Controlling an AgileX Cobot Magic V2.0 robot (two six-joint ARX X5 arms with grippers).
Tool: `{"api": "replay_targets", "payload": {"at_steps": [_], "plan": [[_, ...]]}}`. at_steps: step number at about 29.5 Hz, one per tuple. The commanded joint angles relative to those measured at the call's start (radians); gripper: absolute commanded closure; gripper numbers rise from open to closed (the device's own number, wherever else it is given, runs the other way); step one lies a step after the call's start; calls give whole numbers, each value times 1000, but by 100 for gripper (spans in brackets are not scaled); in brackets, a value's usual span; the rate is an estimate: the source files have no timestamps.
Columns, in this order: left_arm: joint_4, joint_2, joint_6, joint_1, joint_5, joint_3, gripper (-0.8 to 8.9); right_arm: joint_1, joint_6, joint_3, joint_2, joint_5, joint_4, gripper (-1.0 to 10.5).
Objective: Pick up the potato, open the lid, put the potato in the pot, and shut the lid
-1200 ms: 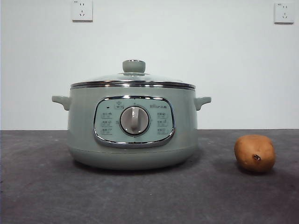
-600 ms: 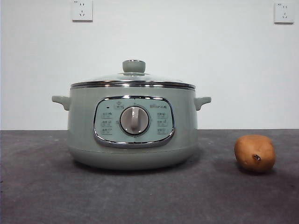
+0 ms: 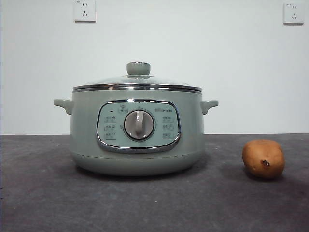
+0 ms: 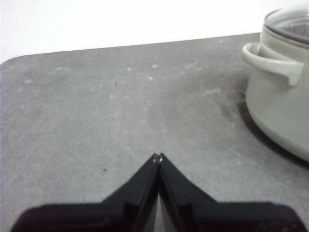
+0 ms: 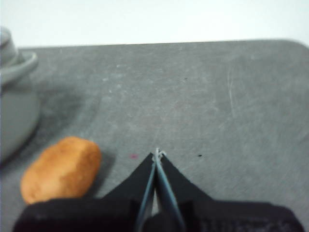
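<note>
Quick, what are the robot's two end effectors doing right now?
Left end effector: closed, holding nothing.
Right end effector: closed, holding nothing, near the potato.

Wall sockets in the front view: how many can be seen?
2. One wall socket is high on the wall above the pot, toward the picture's left; the other wall socket sits at the top right corner, above the potato.

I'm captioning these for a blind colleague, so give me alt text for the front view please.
A large sage-green pot stands on a dark grey table, its glass lid closed, its grey dial facing the camera. An orange-brown potato lies on the table apart from it, toward the picture's right. Two wall sockets sit high on the white wall; no arm is in view.
</note>
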Motion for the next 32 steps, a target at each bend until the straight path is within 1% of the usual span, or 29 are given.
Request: {"api": "replay_targets", "payload": {"at_steps": [1, 3, 5, 8, 11, 17, 20, 23, 25, 27, 29, 32], "plan": [[21, 0, -46, 2, 2, -2, 817, 1, 200, -8, -2, -5, 10, 946], [19, 1, -71, 2, 4, 13, 817, 1, 254, 3, -2, -30, 10, 946], [18, 9, -83, 2, 19, 37, 817, 1, 305, 20, -2, -73, 8, 947], [19, 37, -89, 2, 49, 77, 818, 1, 340, 55, 0, -98, 3, 948], [17, 87, -89, 2, 82, 125, 818, 1, 363, 95, 15, -98, 3, 948], [8, 250, -89, 2, 137, 251, 817, 1, 365, 215, 109, -144, -10, 948], [-23, 350, -89, 2, 177, 336, 817, 1, 365, 294, 180, -175, -69, 945], [-91, 452, -89, 2, 211, 433, 817, 1, 372, 369, 254, -233, -135, 945], [-129, 513, -89, 2, 231, 492, 817, 1, 409, 407, 294, -259, -175, 945], [-159, 573, -89, 2, 256, 547, 817, 1, 447, 441, 333, -266, -222, 945], [-185, 629, -89, 2, 285, 592, 817, 1, 455, 465, 365, -282, -266, 945], [-235, 708, -89, 2, 331, 651, 817, 1, 454, 500, 427, -351, -306, 940]]}}
